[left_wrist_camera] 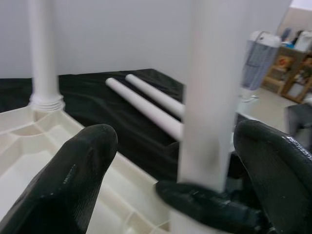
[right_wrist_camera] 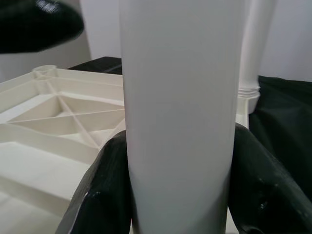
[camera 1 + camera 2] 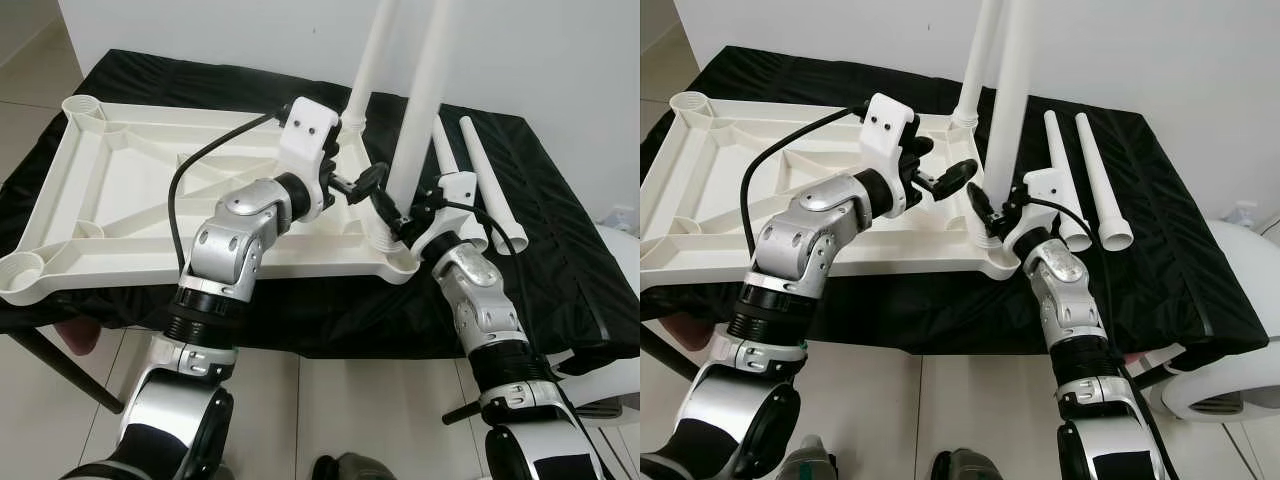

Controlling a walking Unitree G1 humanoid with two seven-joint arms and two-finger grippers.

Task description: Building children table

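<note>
white leg point(image 3: 420, 110) clamped by right gripper point(image 3: 397, 222); left gripper point(image 3: 368, 182) open beside.

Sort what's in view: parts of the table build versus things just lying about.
Job:
upturned white tabletop
near leg, gripped by right gripper
far leg, standing in its socket
two loose legs
left gripper, open beside the near leg

Lying about:
black cloth
white appliance
</note>
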